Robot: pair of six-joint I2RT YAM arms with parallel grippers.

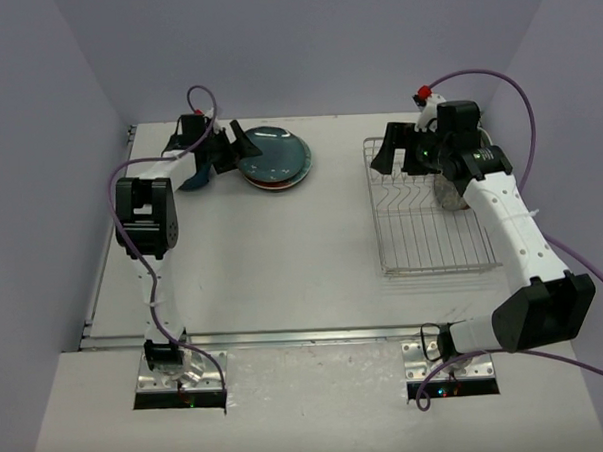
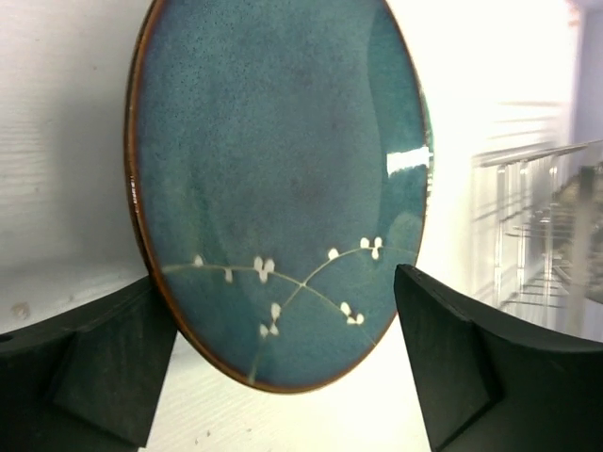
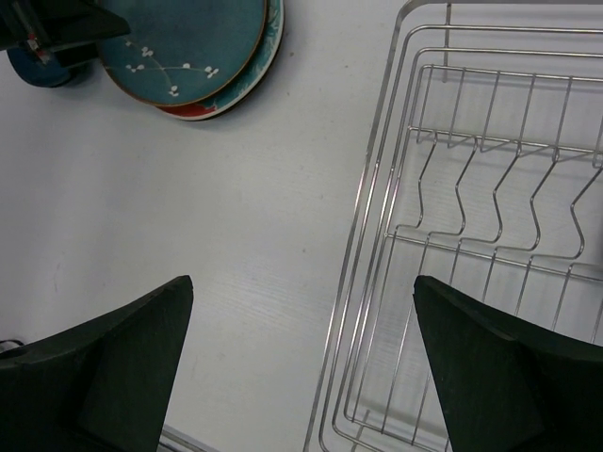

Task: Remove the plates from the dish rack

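A dark teal plate (image 1: 275, 153) with pale blossom markings lies on top of a red-rimmed plate (image 1: 273, 185) at the table's back middle. My left gripper (image 1: 225, 146) is open, with its fingers on either side of the teal plate's near edge (image 2: 283, 188) and not touching it. The silver wire dish rack (image 1: 428, 215) stands at the right. One patterned plate (image 1: 448, 192) stands in it, mostly hidden by my right arm. My right gripper (image 1: 403, 146) is open and empty above the rack's far left corner. In the right wrist view the right gripper (image 3: 301, 282) hangs over the rack's rim (image 3: 377, 235), with the plate stack (image 3: 184, 42) far off.
A blue round object (image 1: 195, 177) sits under my left arm beside the plate stack; it also shows in the right wrist view (image 3: 38, 66). Walls close the table at the back and at both sides. A white object (image 1: 488, 138) shows behind the rack's far right corner.
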